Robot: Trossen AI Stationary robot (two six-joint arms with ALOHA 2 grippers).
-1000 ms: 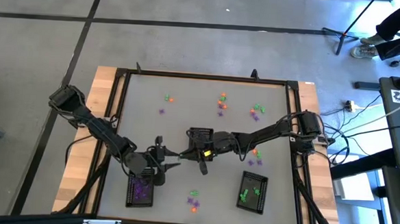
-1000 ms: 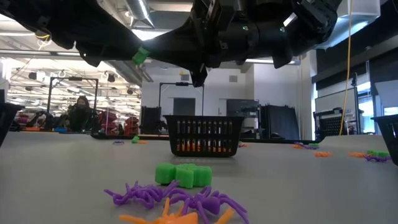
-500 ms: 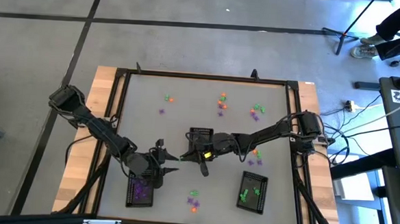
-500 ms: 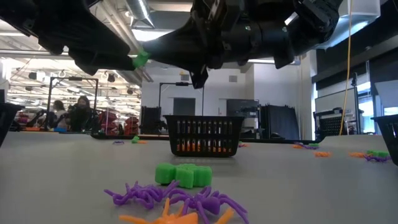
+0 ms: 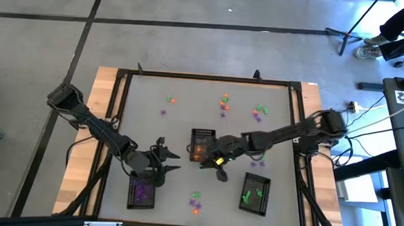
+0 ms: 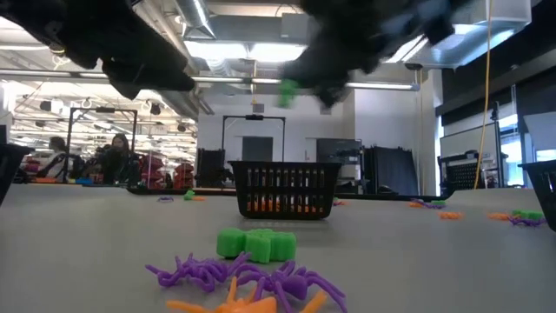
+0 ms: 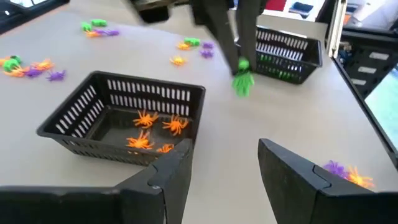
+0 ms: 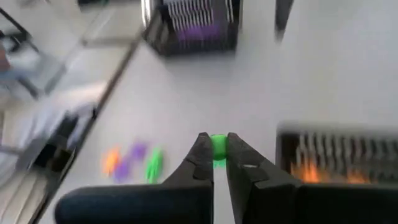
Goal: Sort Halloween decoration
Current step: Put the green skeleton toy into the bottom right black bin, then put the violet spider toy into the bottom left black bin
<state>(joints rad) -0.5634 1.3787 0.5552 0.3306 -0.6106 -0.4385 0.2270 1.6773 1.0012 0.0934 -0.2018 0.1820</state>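
a large hall with ceiling lights and racks is seen beyond the table (image 5: pixel 146 117), and people are seated far back in the low view. the grey table top is framed by a dark rail, with wooden strips along its left and right edges.

three black mesh trays are set on it: a middle tray (image 5: pixel 201 145) holding orange trinkets (image 7: pixel 151 128), a tray (image 5: pixel 141 192) near the front-left corner holding purple ones, and a tray (image 5: pixel 255 194) toward the front-right corner holding green ones.

the right gripper (image 5: pixel 221 173) is held above the table just in front of the middle tray, and its fingers are clenched on a small green trinket (image 8: pixel 217 151), seen hanging from the tips in the left wrist view (image 7: pixel 242 79).

the left gripper (image 5: pixel 170 162) is held just behind the purple tray, left of the middle tray, with its fingers (image 7: pixel 166 176) spread and nothing between them.

loose trinkets are scattered near the back edge (image 5: pixel 224 104), and a small cluster of green, purple and orange (image 5: pixel 195 202) lies at the front edge between the two front trays.
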